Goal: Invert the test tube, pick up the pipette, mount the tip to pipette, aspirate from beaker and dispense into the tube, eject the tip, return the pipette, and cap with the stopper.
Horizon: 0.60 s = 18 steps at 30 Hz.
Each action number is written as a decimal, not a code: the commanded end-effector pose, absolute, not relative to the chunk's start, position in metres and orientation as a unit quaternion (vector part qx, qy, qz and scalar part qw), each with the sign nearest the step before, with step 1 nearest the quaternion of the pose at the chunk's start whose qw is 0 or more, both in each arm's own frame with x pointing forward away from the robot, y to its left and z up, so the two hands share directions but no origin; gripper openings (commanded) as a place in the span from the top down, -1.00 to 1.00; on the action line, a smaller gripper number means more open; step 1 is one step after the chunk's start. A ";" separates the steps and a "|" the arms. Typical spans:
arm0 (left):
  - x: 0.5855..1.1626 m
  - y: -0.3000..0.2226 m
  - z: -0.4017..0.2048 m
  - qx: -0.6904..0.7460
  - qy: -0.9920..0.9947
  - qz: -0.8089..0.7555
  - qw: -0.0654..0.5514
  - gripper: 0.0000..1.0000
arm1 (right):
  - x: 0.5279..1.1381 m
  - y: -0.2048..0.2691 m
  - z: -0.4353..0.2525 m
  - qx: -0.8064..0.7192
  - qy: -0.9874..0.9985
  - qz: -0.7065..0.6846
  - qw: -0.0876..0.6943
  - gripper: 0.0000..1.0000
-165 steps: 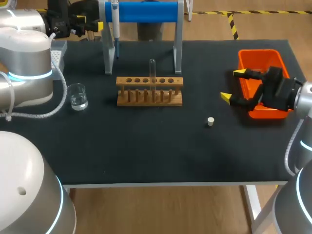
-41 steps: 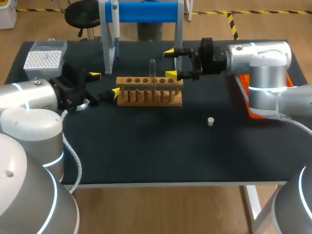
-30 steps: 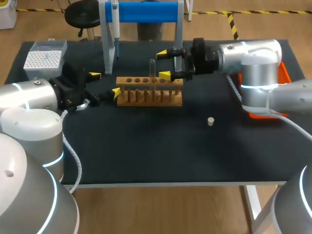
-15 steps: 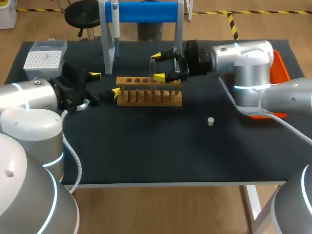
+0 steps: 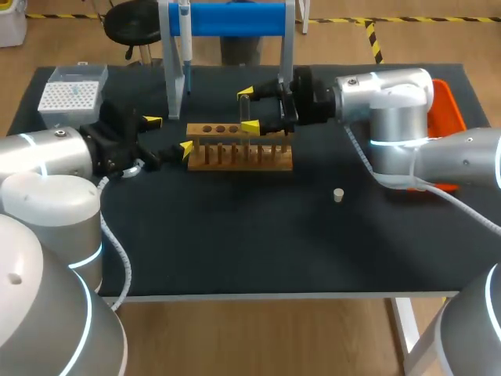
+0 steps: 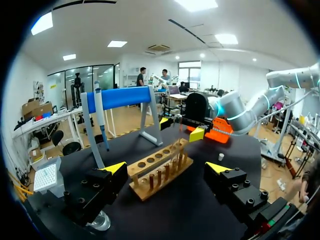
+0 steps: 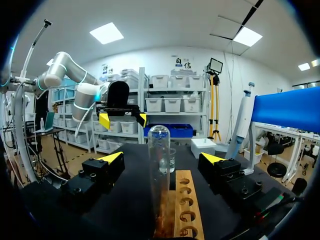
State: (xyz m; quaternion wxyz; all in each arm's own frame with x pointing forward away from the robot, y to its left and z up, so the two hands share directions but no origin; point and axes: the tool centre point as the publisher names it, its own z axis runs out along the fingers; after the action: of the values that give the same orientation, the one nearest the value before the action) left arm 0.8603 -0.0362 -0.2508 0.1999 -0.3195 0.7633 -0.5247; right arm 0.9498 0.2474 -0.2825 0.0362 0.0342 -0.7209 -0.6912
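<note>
The black table top [image 5: 235, 251] runs wide from its near edge. On that broad stretch, towards the right, lies the small white cylindrical stopper [image 5: 338, 195], well apart from everything else. Farther in, about mid-table, stands the long wooden test tube rack [image 5: 239, 146] with a row of round holes along its top. The clear glass test tube [image 5: 245, 110] is upright in it, rounded end uppermost. The right gripper [image 5: 248, 110] comes in level from the right side, its arm passing over the table's right half. Its yellow-tipped fingers are spread on either side of the tube's upper part without touching it, so it is released and grasps nothing. The left gripper [image 5: 166, 134] hangs just beside the rack's left end, its fingers also parted with nothing between them. The small clear glass beaker [image 5: 135, 167] sits under it, mostly hidden in the head view. Beyond the rack, near the far edge, is the pipette stand with white legs and a blue crossbar [image 5: 235, 17], and the white and blue pipette [image 5: 185, 39] hangs at its left end. The clear box of white pipette tips [image 5: 70, 95] sits at the far left corner. The orange plastic bin [image 5: 448, 94] sits at the right edge, largely hidden behind the right arm.
</note>
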 end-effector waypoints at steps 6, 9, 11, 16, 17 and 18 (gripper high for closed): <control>0.860 -0.036 -0.253 -0.319 0.762 -0.527 0.201 -1.00 | 0.945 0.251 -0.284 0.030 -0.720 -0.692 0.036 -1.00; 0.860 -0.036 -0.253 -0.319 0.762 -0.527 0.201 -1.00 | 0.944 0.252 -0.285 0.030 -0.720 -0.692 0.036 -1.00; 0.860 -0.036 -0.253 -0.319 0.762 -0.527 0.201 -1.00 | 0.943 0.253 -0.285 0.030 -0.720 -0.692 0.036 -1.00; 0.860 -0.036 -0.253 -0.319 0.762 -0.527 0.201 -1.00 | 0.944 0.254 -0.286 0.027 -0.720 -0.693 0.037 0.11; 0.860 -0.036 -0.253 -0.319 0.762 -0.527 0.201 -1.00 | 0.945 0.256 -0.287 0.027 -0.720 -0.693 0.037 0.13; 0.860 -0.036 -0.253 -0.319 0.762 -0.527 0.201 -1.00 | 0.946 0.256 -0.288 0.027 -0.720 -0.693 0.036 0.12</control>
State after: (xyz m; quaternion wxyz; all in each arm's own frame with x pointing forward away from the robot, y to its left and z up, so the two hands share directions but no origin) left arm 0.8603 -0.0362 -0.2508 0.1999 -0.3195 0.7633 -0.5248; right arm 0.9444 0.2537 -0.2856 0.0368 0.0267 -0.7206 -0.6919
